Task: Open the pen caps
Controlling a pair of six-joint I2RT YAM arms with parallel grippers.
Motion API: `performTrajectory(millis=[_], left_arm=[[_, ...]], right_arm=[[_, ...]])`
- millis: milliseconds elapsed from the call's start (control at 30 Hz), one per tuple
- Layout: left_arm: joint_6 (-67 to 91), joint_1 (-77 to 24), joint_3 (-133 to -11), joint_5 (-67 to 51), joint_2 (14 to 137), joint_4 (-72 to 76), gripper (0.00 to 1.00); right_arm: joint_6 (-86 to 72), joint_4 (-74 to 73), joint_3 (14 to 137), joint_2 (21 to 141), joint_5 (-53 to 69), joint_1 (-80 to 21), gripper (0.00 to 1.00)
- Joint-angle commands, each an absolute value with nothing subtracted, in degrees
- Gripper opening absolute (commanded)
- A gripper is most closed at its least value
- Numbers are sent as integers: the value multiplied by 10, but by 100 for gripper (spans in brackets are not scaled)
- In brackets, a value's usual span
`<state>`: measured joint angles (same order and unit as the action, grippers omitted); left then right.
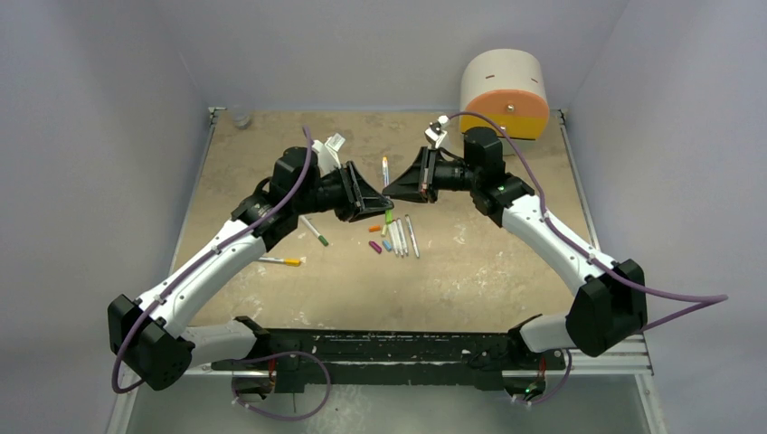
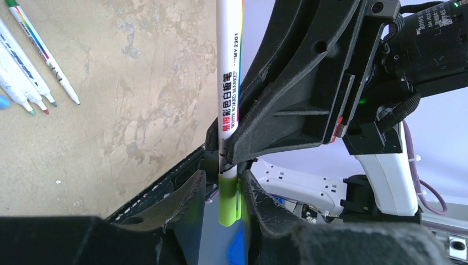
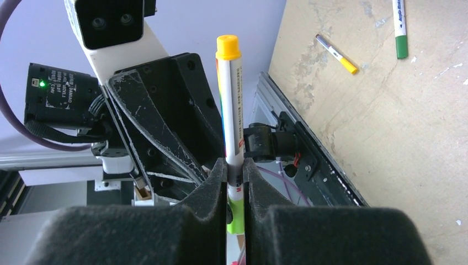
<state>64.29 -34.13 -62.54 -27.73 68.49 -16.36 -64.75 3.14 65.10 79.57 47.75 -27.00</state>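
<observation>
A white-barrelled pen (image 2: pixel 229 72) hangs between both grippers above the table's middle. My right gripper (image 3: pixel 234 164) is shut on its barrel just above the lime-green pen cap (image 2: pixel 230 199). The pen's yellow end (image 3: pixel 228 47) points away from the cap. My left gripper (image 2: pixel 223 176) stands open around the green cap, with a gap on one side and the cap against the other finger. In the top view the left gripper (image 1: pixel 378 201) and right gripper (image 1: pixel 398 190) meet tip to tip, and the green cap (image 1: pixel 389 215) shows below them.
Uncapped pens (image 1: pixel 401 237) lie under the grippers beside loose orange (image 1: pixel 374 229), magenta (image 1: pixel 374 246) and blue (image 1: pixel 387 244) caps. A green-capped pen (image 1: pixel 315 231), a yellow-capped pen (image 1: pixel 282 261) and another pen (image 1: pixel 384 170) lie apart. A round cream-and-orange drawer unit (image 1: pixel 504 92) stands back right.
</observation>
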Motion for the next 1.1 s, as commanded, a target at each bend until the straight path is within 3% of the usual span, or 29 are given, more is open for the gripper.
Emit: performTrajectory(millis=[0,1067], left_arm=[[615,-341,-641,-263,695,-172,26],[593,-341,-606,-215,681,-159,29]], right_arm=[[-681,94,655,797,506,-273,0],[-803,244,625,801,473,-273,0]])
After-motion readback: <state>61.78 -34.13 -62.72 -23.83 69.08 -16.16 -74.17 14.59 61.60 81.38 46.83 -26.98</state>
